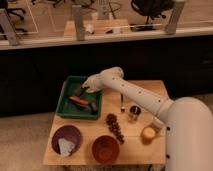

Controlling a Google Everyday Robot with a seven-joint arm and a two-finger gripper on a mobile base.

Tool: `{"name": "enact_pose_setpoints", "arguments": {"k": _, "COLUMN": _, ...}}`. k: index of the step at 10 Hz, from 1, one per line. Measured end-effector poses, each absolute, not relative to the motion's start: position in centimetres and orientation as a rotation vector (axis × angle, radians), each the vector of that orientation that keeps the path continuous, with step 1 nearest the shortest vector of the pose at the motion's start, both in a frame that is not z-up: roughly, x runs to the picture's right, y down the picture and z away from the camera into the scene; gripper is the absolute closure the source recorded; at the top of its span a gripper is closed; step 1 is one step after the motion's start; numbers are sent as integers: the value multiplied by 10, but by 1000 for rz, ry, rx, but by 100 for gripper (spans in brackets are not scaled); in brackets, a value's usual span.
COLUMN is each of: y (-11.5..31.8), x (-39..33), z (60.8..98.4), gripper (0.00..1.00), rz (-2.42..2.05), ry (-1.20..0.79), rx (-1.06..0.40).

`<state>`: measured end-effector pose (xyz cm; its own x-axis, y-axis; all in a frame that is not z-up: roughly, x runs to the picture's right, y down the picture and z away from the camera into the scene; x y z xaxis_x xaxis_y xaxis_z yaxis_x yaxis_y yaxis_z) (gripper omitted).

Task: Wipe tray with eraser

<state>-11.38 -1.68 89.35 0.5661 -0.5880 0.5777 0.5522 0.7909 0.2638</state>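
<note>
The green tray [66, 102] sits at the table's back left corner. My gripper [82, 91] reaches over it from the right, above its back half. A small dark shape [79, 93] sits at the gripper's tip above the tray floor. It may be the black eraser, but I cannot tell it apart from the gripper. An orange-red tool [79, 101] with a dark end [93, 106] lies in the tray just in front of the gripper.
On the wooden table [135, 150] are a maroon bowl [67, 134] holding a pale pad [66, 146], an orange-brown bowl [105, 148], a bunch of dark grapes [115, 125], a small dark cup [134, 112] and a yellow cup [148, 133]. A dark counter runs behind.
</note>
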Motion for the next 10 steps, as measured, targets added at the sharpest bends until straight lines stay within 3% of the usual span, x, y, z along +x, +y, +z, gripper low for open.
{"name": "enact_pose_setpoints", "arguments": {"k": 4, "y": -17, "x": -114, "z": 894, "gripper": 85, "rz": -668, "ry": -699, "rx": 55}}
{"name": "enact_pose_setpoints", "arguments": {"k": 10, "y": -19, "x": -132, "z": 934, "gripper": 85, "rz": -616, "ry": -613, "rx": 55}}
